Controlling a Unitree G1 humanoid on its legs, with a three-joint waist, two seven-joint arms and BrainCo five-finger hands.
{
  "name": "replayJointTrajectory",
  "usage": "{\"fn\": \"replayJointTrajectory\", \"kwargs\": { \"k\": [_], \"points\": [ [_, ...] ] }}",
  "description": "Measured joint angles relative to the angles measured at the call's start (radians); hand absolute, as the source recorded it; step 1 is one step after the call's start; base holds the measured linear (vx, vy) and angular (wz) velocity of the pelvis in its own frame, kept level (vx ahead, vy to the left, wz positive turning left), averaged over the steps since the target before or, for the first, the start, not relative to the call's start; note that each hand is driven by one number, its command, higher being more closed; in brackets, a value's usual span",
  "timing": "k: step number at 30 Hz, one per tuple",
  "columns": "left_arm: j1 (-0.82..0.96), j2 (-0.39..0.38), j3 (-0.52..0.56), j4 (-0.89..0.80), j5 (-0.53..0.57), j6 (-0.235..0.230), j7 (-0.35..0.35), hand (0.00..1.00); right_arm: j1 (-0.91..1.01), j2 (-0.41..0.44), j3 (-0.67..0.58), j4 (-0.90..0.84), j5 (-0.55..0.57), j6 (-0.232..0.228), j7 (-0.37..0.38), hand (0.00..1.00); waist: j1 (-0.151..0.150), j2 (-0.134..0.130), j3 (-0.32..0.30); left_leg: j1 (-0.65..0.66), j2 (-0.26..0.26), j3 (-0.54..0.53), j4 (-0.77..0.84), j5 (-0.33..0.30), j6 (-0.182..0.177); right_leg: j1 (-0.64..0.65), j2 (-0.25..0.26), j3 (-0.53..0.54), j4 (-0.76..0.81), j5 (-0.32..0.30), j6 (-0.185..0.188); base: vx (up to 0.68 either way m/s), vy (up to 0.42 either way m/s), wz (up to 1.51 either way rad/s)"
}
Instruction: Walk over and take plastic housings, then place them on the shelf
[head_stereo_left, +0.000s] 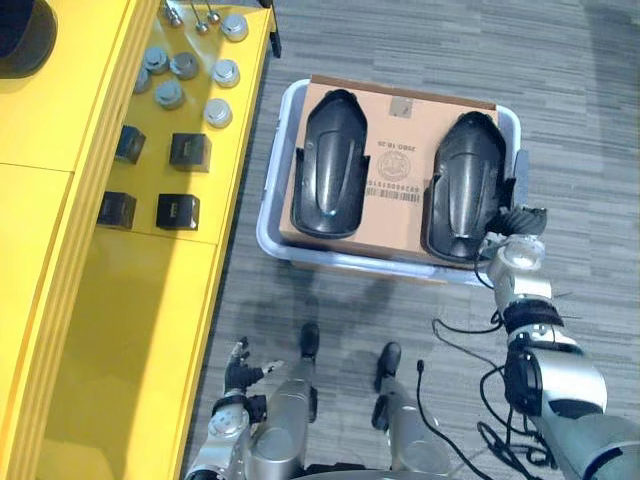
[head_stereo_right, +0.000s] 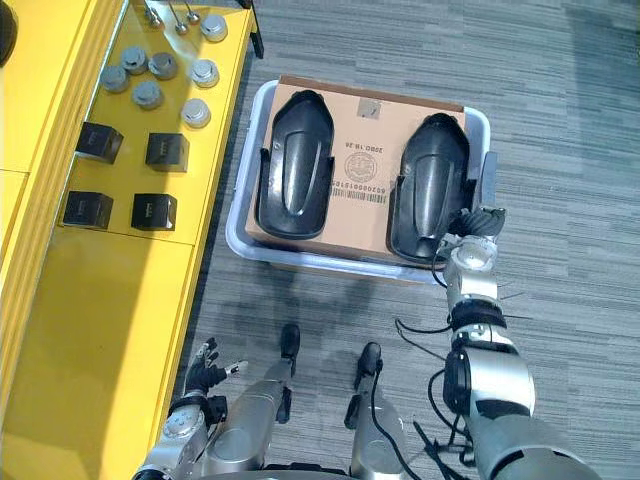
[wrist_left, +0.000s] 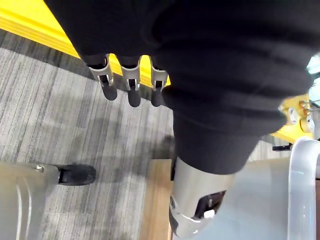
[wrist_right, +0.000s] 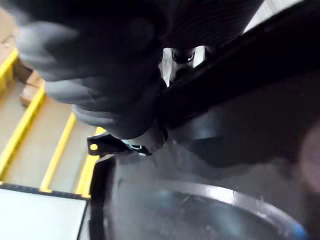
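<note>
My right hand (head_stereo_left: 520, 222) sits against the near end of the right housing (head_stereo_left: 465, 185), touching its rim. My wrist view is too dark and close there, so I cannot tell whether I have hold of it or merely rest on it. The left housing (head_stereo_left: 330, 165) lies well apart from that hand, across to my left.

Both housings are glossy black plastic shells, long and rounded, narrower at the far end and broader towards me, each with a raised central hump and a lip round the edge. They lie side by side, lengthwise away from me, on a flat brown cardboard sheet (head_stereo_left: 395, 140). The sheet rests in a pale grey bin (head_stereo_left: 272, 205) standing on the grey carpeted floor (head_stereo_left: 400, 40).

My left hand (head_stereo_left: 238, 375) hangs low beside me over the floor, its fingers (wrist_left: 131, 82) straight and loosely spread, holding nothing. Just beyond those fingers runs the edge of the yellow shelf (head_stereo_left: 60, 300). Farther along it, well ahead of my left fingers, sit small black cubes (head_stereo_left: 189, 152) and a cluster of grey round caps (head_stereo_left: 184, 66).
</note>
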Motion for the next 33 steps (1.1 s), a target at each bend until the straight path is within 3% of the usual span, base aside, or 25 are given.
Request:
{"fn": "replayJointTrajectory", "kwargs": {
  "k": [4,8,14,19,26,33],
  "points": [
    [0.050,0.000,0.002,-0.161,0.009,-0.002,-0.001,0.00,0.120,0.064,0.001,-0.124,-0.053,-0.003,-0.003,1.00,-0.023,-0.002,-0.058,0.027,0.007,-0.004,-0.024,0.000,0.000,0.017,-0.001,-0.004,0.000,-0.011,0.007,0.06,-0.022,0.03],
    [0.066,0.002,0.005,-0.315,0.022,-0.002,-0.002,0.00,0.185,0.089,0.008,-0.228,-0.090,-0.012,0.002,1.00,-0.023,-0.002,-0.112,0.058,0.008,-0.007,-0.031,-0.001,-0.001,0.048,-0.001,-0.009,-0.004,-0.021,0.012,0.06,-0.021,0.03],
    [0.075,-0.006,0.050,-0.624,0.073,-0.013,0.003,0.00,0.246,0.126,0.096,-0.490,-0.147,-0.063,0.037,1.00,-0.025,-0.004,-0.164,0.086,0.008,-0.008,-0.032,-0.003,-0.004,0.081,-0.001,-0.014,-0.010,-0.026,0.013,0.02,-0.009,0.02],
    [0.051,-0.029,0.078,-0.837,0.178,-0.036,0.080,0.00,0.284,0.196,0.181,-0.633,-0.211,-0.088,0.069,1.00,-0.026,-0.006,-0.220,0.105,0.006,-0.018,-0.033,-0.005,-0.005,0.109,-0.002,-0.027,-0.019,-0.027,0.013,0.00,-0.006,0.06],
    [-0.031,-0.039,-0.030,-0.869,0.288,-0.030,0.147,0.00,0.285,0.261,0.340,-0.758,-0.208,-0.098,0.114,1.00,-0.025,-0.019,-0.274,0.118,0.007,-0.010,-0.033,-0.005,-0.006,0.119,-0.001,-0.021,-0.020,-0.027,0.012,-0.01,-0.006,-0.02],
    [-0.074,-0.053,-0.076,-0.816,0.331,0.018,0.178,0.00,0.282,0.301,0.439,-0.809,-0.140,-0.133,0.135,1.00,-0.046,-0.036,-0.316,0.127,0.007,0.004,-0.033,-0.005,-0.006,0.121,-0.001,-0.006,-0.020,-0.022,0.012,-0.01,-0.002,-0.07]
  ]
}}
